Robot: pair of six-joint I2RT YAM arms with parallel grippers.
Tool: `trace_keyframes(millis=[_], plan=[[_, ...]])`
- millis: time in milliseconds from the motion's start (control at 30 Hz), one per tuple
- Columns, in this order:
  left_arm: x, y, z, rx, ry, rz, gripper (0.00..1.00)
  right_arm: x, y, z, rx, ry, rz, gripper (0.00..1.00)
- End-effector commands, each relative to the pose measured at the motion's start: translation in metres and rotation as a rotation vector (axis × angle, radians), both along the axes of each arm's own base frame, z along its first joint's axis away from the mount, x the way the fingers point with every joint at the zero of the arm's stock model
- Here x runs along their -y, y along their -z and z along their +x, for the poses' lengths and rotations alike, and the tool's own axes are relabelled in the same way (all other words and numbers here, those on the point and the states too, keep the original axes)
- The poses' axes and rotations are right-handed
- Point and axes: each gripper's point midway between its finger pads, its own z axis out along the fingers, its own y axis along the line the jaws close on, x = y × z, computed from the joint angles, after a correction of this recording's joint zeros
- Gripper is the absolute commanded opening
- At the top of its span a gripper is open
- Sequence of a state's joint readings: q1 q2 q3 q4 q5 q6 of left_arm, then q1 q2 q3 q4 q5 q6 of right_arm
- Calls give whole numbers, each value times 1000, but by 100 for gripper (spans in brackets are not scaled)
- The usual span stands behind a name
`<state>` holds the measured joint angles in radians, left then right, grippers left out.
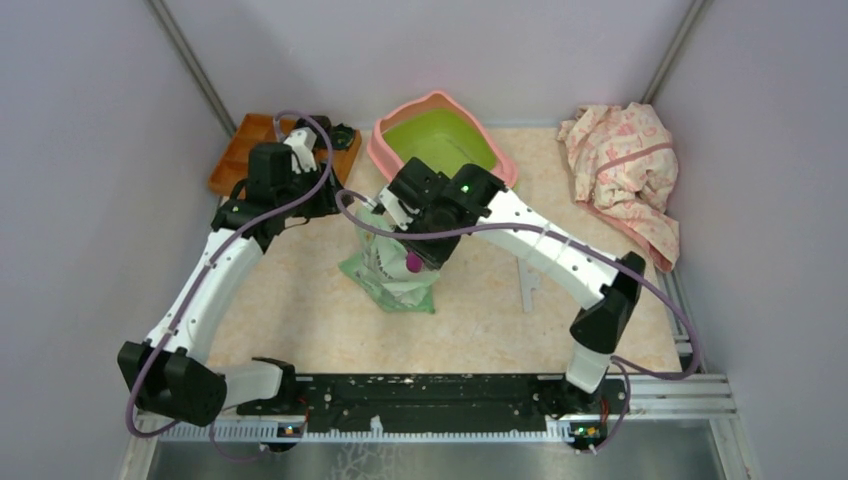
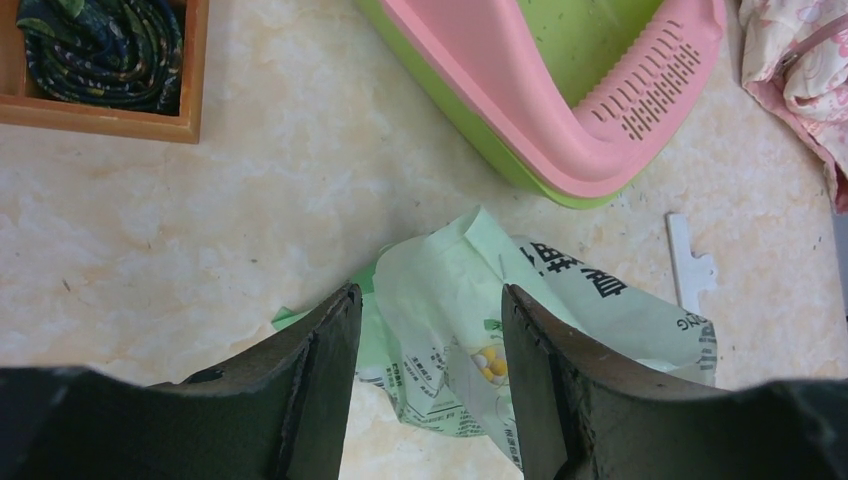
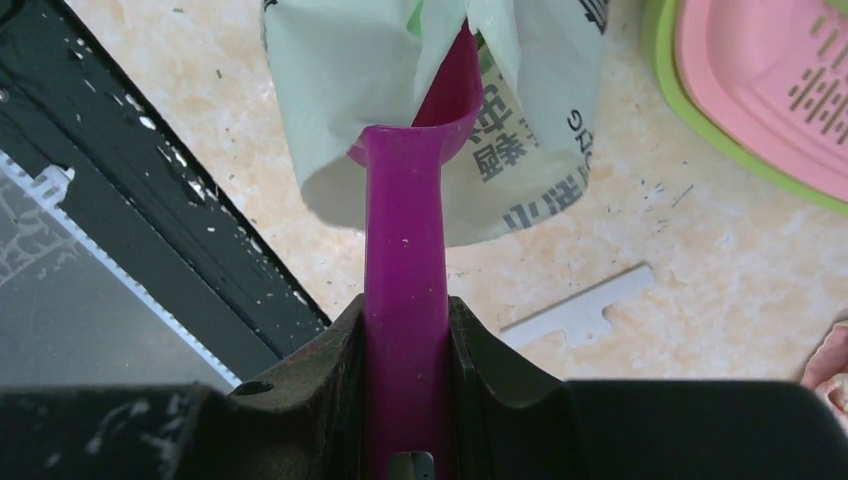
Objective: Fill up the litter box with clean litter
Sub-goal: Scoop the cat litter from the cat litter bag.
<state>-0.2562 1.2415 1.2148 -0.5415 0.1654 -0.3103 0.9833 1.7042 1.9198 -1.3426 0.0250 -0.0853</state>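
The litter box [image 1: 440, 140], a lime green basin with a pink rim, stands at the back centre; its slotted pink grate [image 2: 655, 85] shows in the left wrist view. The basin looks bare and the litter is hidden from view. A pale green printed bag [image 1: 395, 278] stands in front of the box. My right gripper [image 3: 405, 305] is shut on the handle of a purple scoop [image 3: 405, 200], whose bowl reaches into the bag's mouth [image 3: 440, 60]. My left gripper [image 2: 430, 300] hangs open above the bag's folded top [image 2: 450, 290], holding nothing.
An orange-brown wooden tray [image 1: 240, 150] with dark cloth in it sits at the back left. A pink flowered cloth [image 1: 625, 170] lies at the back right. A flat grey metal strip [image 1: 527, 285] lies right of the bag. A black rail [image 1: 430, 395] runs along the near edge.
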Motion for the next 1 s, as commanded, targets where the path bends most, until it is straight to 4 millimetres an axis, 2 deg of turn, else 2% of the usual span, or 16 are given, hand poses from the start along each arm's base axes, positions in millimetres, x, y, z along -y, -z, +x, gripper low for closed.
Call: trace_keyframes(millis=[0,133,333,533,733,967], plan=[[-7,0,0,36,-11,15,59,-13,7,8,-19,-13,10,0],[-6,9,0,24,-10,13,59,-7,26,12,-33,4,-68,0],[-4,17,3,9,1,17,59,-12,18,25,11,22,-73,0],[-8,20,5,6,-7,47,58,-21,51,30,-46,1,-141,0],[-8,25,4,-2,-8,46,58,-30,74,41,-87,-14,-164,0],[-10,27,5,-2,-14,56,58,-43,91,51,-112,-25,-165,0]])
